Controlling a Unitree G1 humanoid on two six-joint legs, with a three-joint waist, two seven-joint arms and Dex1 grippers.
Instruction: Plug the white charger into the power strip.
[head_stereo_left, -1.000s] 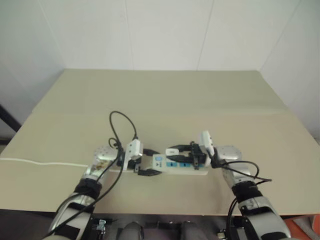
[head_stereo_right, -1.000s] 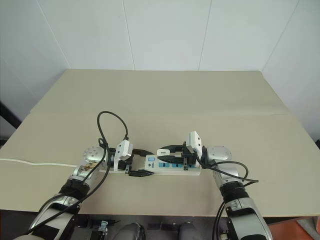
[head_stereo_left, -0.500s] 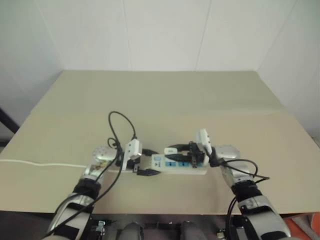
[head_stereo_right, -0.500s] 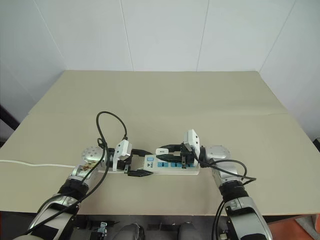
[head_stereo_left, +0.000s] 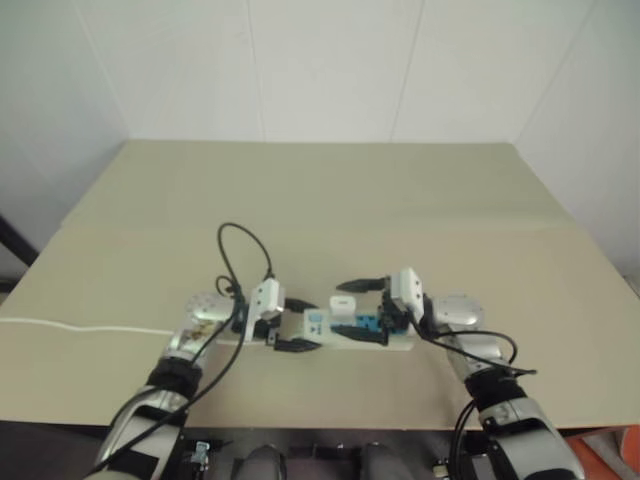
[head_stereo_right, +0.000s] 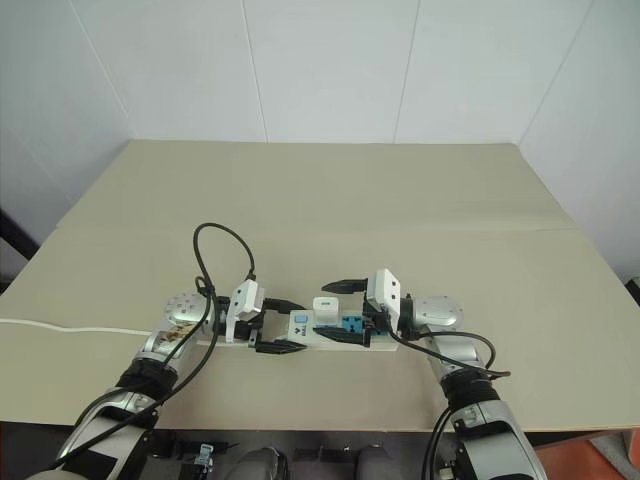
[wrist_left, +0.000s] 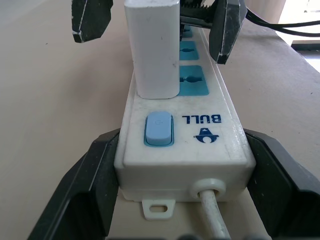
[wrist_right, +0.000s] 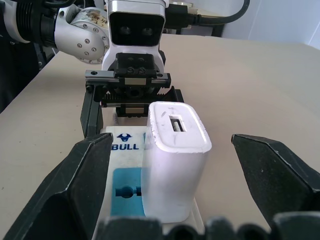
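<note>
The power strip (wrist_left: 200, 145) lies along the near part of the table, its blue switch (wrist_left: 159, 129) at the end by my left hand. The white charger (head_stereo_right: 324, 306) stands upright in the socket nearest the switch (wrist_left: 152, 50). My left gripper (head_stereo_right: 290, 325) is shut on the switch end of the strip, one black finger pressed against each long side (wrist_left: 95, 175). My right gripper (head_stereo_right: 328, 313) is open, its fingers (wrist_right: 85, 170) spread on either side of the charger (wrist_right: 175, 160) with a clear gap on both sides.
The strip's white cord (head_stereo_right: 70, 328) runs off the table's left edge. A black cable loop (head_stereo_right: 215, 250) arches above my left wrist. The tan table (head_stereo_right: 350, 200) stretches bare to the white walls behind.
My right gripper has opened and let go of the charger, which stays standing in the strip. The left gripper and the strip have kept still.
</note>
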